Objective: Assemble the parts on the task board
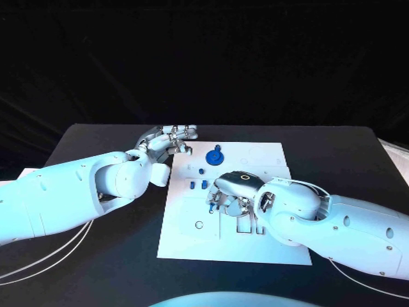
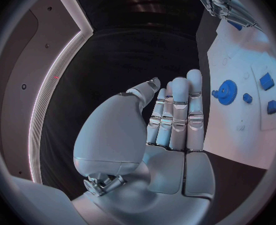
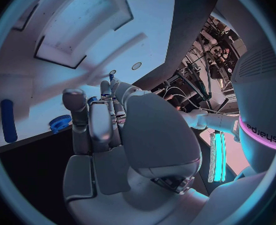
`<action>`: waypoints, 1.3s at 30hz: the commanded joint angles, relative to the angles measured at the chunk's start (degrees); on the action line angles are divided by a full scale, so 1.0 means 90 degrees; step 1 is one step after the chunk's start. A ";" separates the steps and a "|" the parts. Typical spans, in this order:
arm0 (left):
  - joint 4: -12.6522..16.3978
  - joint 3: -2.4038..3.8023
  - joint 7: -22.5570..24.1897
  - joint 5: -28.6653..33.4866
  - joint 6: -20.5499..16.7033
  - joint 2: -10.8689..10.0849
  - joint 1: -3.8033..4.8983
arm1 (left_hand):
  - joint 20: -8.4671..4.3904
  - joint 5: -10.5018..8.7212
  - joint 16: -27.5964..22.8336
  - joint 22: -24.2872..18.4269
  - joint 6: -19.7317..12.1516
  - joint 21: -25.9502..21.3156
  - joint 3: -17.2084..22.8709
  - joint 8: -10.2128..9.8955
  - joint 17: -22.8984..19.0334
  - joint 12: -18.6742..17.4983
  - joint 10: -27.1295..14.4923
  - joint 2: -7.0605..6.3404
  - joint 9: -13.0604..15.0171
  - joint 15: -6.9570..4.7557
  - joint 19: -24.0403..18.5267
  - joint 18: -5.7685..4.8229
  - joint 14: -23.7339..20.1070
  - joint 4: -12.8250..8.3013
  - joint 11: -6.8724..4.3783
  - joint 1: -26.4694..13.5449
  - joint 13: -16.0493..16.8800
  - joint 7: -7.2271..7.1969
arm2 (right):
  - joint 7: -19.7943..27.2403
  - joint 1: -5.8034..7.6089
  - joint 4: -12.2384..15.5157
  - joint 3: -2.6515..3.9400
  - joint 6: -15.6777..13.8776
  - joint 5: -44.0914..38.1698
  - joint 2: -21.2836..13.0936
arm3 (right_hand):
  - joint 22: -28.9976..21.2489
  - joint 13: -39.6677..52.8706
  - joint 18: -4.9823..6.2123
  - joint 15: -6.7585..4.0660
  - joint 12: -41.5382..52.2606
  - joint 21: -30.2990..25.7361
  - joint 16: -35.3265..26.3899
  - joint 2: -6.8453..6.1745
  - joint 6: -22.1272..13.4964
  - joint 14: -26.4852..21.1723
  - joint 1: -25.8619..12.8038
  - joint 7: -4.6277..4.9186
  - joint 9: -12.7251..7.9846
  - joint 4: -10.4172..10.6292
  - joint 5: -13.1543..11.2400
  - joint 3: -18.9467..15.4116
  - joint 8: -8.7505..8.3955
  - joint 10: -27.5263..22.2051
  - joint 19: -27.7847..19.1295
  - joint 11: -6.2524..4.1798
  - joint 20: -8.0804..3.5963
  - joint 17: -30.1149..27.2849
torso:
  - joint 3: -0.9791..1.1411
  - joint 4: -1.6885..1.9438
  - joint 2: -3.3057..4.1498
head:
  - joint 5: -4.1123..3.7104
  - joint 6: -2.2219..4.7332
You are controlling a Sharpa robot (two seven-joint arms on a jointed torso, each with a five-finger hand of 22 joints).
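The task board (image 1: 260,153), a white plate, lies in the middle of the black desk (image 1: 94,137), its long side running from 12 to 6 o'clock in the head view. On its upper part, toward 12 o'clock, a round blue gear-like part (image 1: 214,156) lies flat; the left wrist view shows the same toothed blue part (image 2: 226,91) with three smaller blue pieces (image 2: 267,80) just beside it on the board. Below the gear in the head view, a few small blue pieces (image 1: 198,185) stand in a row near the board's left edge. The right wrist view shows a blue toothed part (image 3: 60,121) and a long blue pin-like part (image 3: 8,120) on the white surface, well apart from each other.

The right hand (image 1: 234,192) hovers over the board's middle, palm down, fingers pointing toward 9 o'clock over the board's slots; whether they touch the board cannot be told. In its own wrist view the right hand (image 3: 103,130) has bent fingers set close together with a bit of blue at their tips, so it most likely holds a small blue piece.

The left hand (image 1: 165,141) sits at the board's upper left corner, around 10 o'clock from the gear, over the desk just beside the board's edge. Its wrist view shows the left hand (image 2: 166,120) flat, fingers extended side by side and thumb apart, holding nothing.
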 commanded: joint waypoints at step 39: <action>0.0010 0.0004 0.0005 -0.0033 0.0058 -0.0037 0.0000 | 0.0045 0.0027 0.0040 -0.0015 -0.0054 -0.0047 -0.0020 0.0052 -0.0015 0.0087 -0.0094 0.0064 -0.0001 0.0018 -0.0022 0.0064 -0.0060 -0.0027 0.0019 0.0027 0.0022 0.0000 | -0.0254 -0.0028 -0.0024 -0.0067 0.0612 -0.0285 0.0015 | -0.0123 -0.0012 0.0000 0.0159 -0.0252 -0.0069 0.0024 -0.0348 -0.0320 0.0171 -0.0622 0.0129 -0.0067 -0.0015 0.0366 -0.0318 -0.0060 -0.0357 -0.0142 0.0160 0.0112 -0.0045 | -0.0005 0.0001 -0.0003 | -0.0013 -0.0052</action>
